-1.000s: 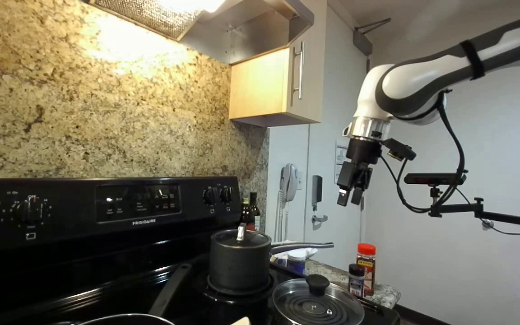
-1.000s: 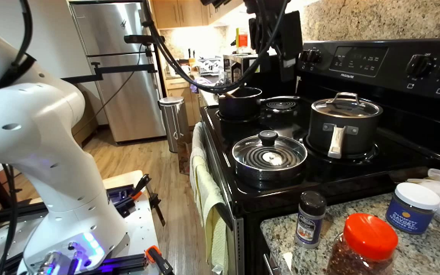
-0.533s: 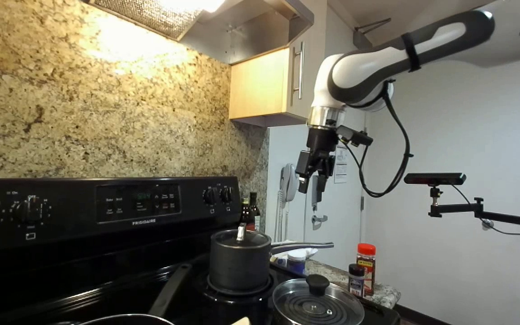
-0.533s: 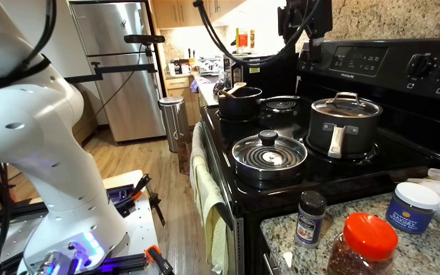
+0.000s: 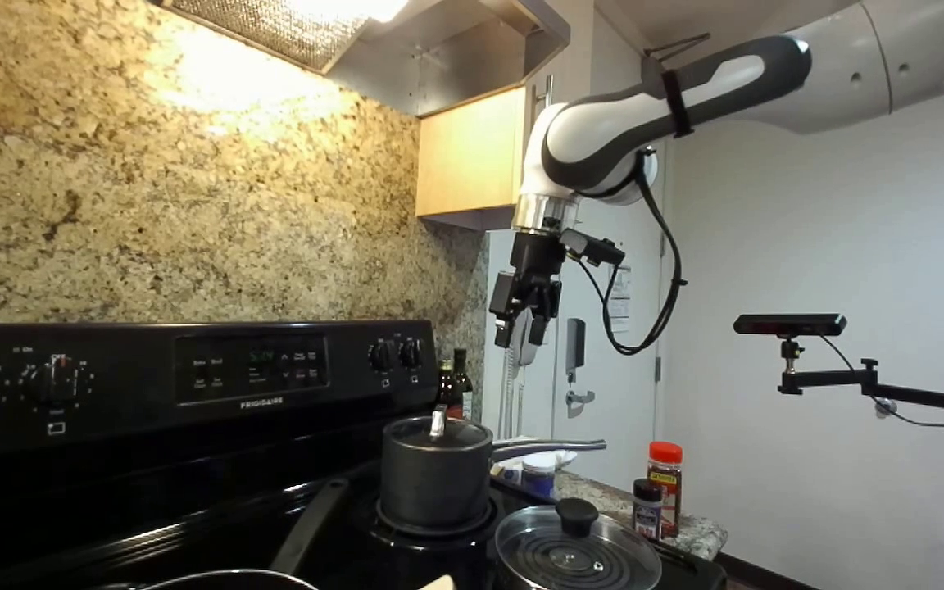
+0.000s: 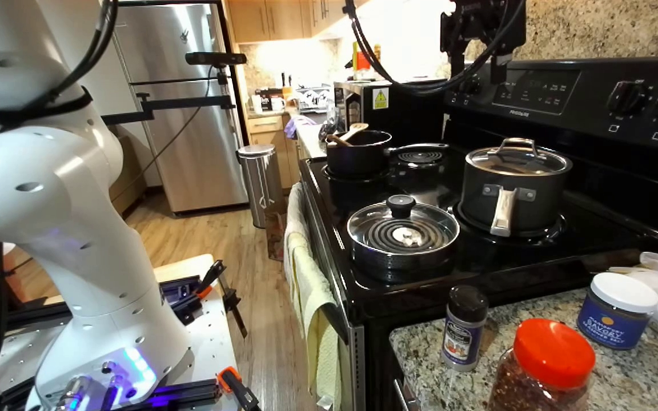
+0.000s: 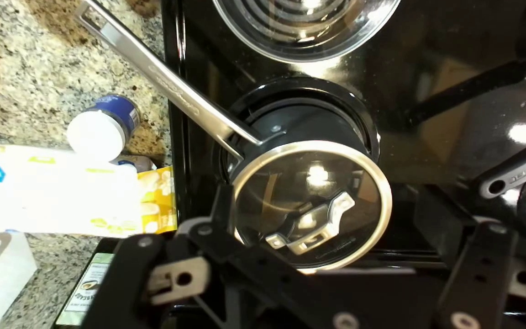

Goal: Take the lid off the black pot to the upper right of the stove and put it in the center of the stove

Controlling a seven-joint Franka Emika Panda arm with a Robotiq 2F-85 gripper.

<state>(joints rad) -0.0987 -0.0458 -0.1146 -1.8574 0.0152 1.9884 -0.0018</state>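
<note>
The black pot (image 6: 512,200) stands on the back burner of the stove (image 6: 600,240), with its silver handle pointing toward the counter. The lid (image 6: 520,161) sits flat on it: clear glass, metal rim and a raised silver loop handle. The pot (image 5: 435,479) and lid (image 5: 460,433) also show in an exterior view. My gripper (image 5: 521,334) is open and empty, pointing down, well above the pot and slightly to its handle side. In the wrist view the lid (image 7: 290,183) lies below and between the spread fingers (image 7: 334,212), apart from them.
Another glass lid (image 6: 377,228) with a black knob sits at the front burner. A pot with wooden utensils (image 6: 357,157) stands farther along. A dark pan handle (image 5: 308,524) points toward the back panel. Jars (image 6: 617,311) stand on the counter. A range hood (image 5: 472,57) hangs above.
My arm has swung in over the stove toward the back panel, bringing the open gripper closer to above the pot. The gripper stays empty. The pots and lids have not moved.
</note>
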